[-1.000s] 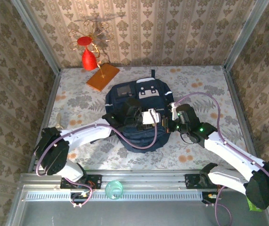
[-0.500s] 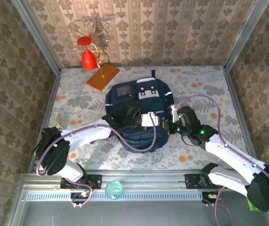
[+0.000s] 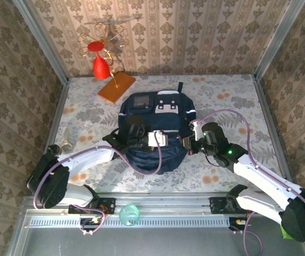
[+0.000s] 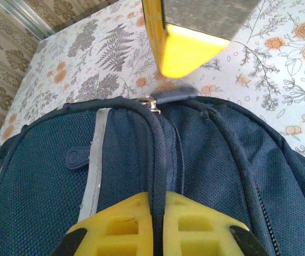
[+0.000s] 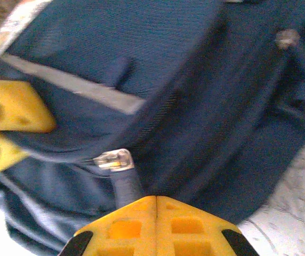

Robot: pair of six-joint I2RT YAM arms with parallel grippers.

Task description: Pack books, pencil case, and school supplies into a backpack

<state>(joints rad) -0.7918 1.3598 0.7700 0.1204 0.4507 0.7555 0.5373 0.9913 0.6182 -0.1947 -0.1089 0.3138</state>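
The navy backpack (image 3: 158,114) lies flat in the middle of the table, grey-white patch toward the back wall. My left gripper (image 3: 168,141) is at its near edge. In the left wrist view this gripper (image 4: 159,197) is shut on a raised dark fabric ridge (image 4: 158,154) beside the zipper slider (image 4: 152,101). My right gripper (image 3: 186,145) meets it from the right. In the right wrist view, the right gripper (image 5: 156,198) is shut just by the zipper pull tab (image 5: 125,184) under the metal slider (image 5: 112,159). The books, pencil case and school supplies are out of view.
An orange flat slab (image 3: 116,87) lies at the back left beside a red ornament on a wire stand (image 3: 100,64). A small metal object (image 3: 66,140) sits near the left wall. Metal frame posts and patterned walls close in the floral table (image 3: 232,101).
My left gripper has closed on the backpack's ridge and drawn left and nearer. The right gripper has followed slightly left, still shut. The backpack has hardly shifted.
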